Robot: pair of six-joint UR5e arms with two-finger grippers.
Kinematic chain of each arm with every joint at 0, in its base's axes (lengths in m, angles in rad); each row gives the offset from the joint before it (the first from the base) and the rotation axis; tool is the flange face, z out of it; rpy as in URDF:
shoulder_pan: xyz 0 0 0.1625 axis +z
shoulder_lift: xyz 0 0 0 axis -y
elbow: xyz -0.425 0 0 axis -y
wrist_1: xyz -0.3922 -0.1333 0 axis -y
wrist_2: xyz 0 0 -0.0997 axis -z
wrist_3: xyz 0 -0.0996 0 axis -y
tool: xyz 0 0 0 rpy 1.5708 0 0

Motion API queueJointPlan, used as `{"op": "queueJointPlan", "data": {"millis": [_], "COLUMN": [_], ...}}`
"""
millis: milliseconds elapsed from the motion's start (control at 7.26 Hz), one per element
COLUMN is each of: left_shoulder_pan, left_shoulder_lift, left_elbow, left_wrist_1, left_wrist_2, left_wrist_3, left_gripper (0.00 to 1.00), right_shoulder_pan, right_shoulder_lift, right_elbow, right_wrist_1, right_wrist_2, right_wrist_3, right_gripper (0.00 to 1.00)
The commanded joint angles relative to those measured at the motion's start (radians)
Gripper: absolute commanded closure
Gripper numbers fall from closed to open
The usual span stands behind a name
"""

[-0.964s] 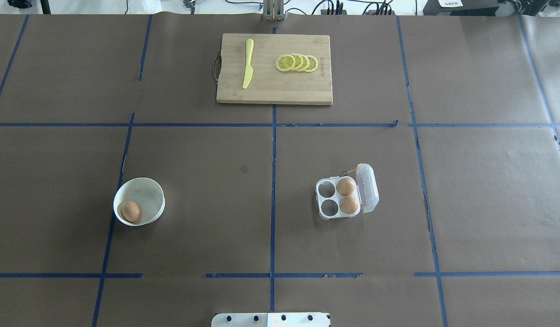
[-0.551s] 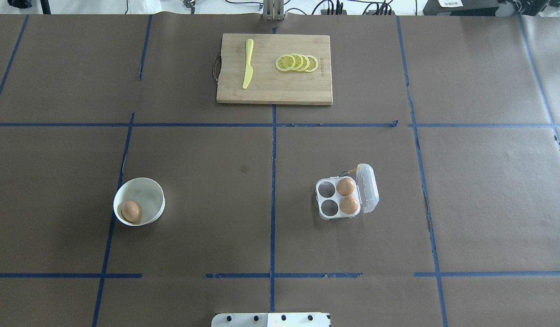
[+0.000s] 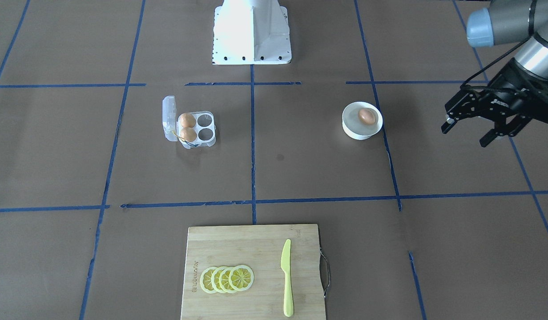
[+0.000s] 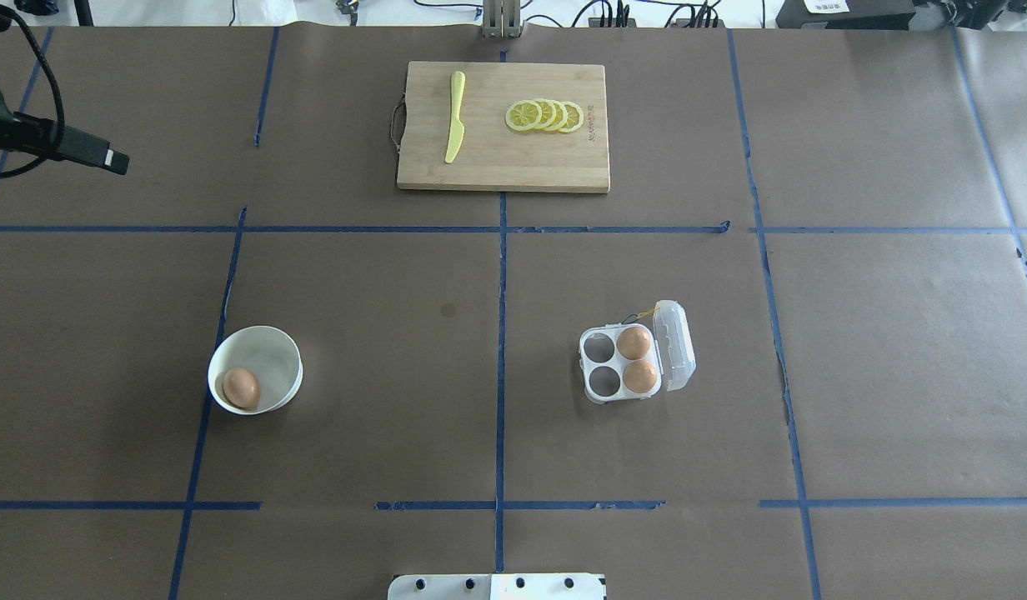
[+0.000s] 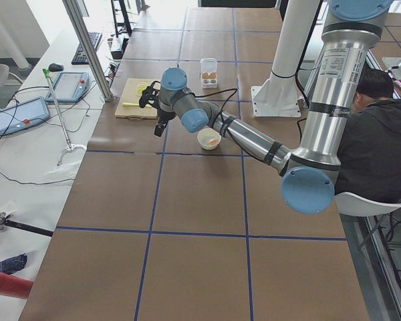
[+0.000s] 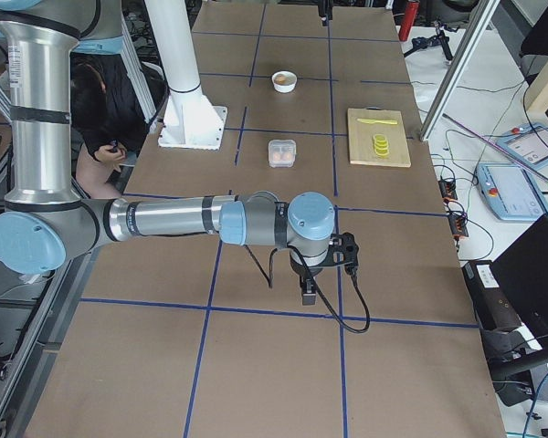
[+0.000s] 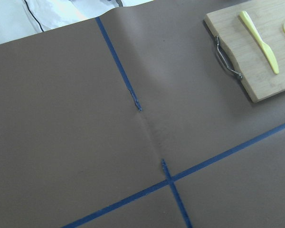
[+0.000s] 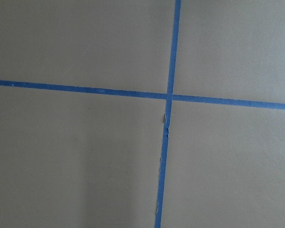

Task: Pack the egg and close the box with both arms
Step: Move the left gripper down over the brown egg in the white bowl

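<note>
One tan egg (image 4: pixel 241 387) lies in a round white bowl (image 4: pixel 273 343) at the left of the overhead view; it also shows in the front view (image 3: pixel 367 116). The clear box (image 4: pixel 602 363) stands right of centre with its lid (image 4: pixel 675 347) open. Two eggs (image 4: pixel 633 342) (image 4: pixel 640 377) fill the cells beside the lid; the other two cells are empty. My left gripper (image 3: pixel 464 138) is open and empty, high above the table, well off to the bowl's side. My right gripper (image 6: pixel 324 269) hangs far from the box, seen only from the right end; it is open and empty.
A wooden cutting board (image 4: pixel 488 167) lies at the far middle with a yellow knife (image 4: pixel 454 117) and lemon slices (image 4: pixel 545 116). Blue tape lines cross the brown table cover. The white robot base (image 3: pixel 251 33) is at the near edge. A seated person (image 5: pixel 374 140) is beside the table.
My left arm has come into the overhead view at the top left, where it did not show before. The eggs, bowl and box have not moved.
</note>
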Motion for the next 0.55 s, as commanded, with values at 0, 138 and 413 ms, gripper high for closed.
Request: {"op": "queueJointPlan", "data": {"millis": [0, 138, 413], "left_shoulder_pan": [0.145, 0.231, 0.477], "left_shoulder_lift": [0.086, 0.088, 0.079], "left_elbow": [-0.116, -0.139, -0.147], "left_wrist_1": [0.000, 0.006, 0.111], "left_wrist_2": [0.080, 0.146, 0.384], "left_wrist_3": [-0.379, -0.523, -0.792], "left_gripper": [0.00, 0.00, 0.03], "right_shoulder_pan": [-0.001, -0.001, -0.001], "right_shoulder_lift": [-0.034, -0.038, -0.039], "right_elbow": [0.006, 0.000, 0.003], "right_wrist_1": [0.005, 0.024, 0.035], "right_wrist_2": [0.002, 0.002, 0.002], "right_wrist_3": [0.006, 0.004, 0.012], "right_gripper": [0.00, 0.00, 0.00]}}
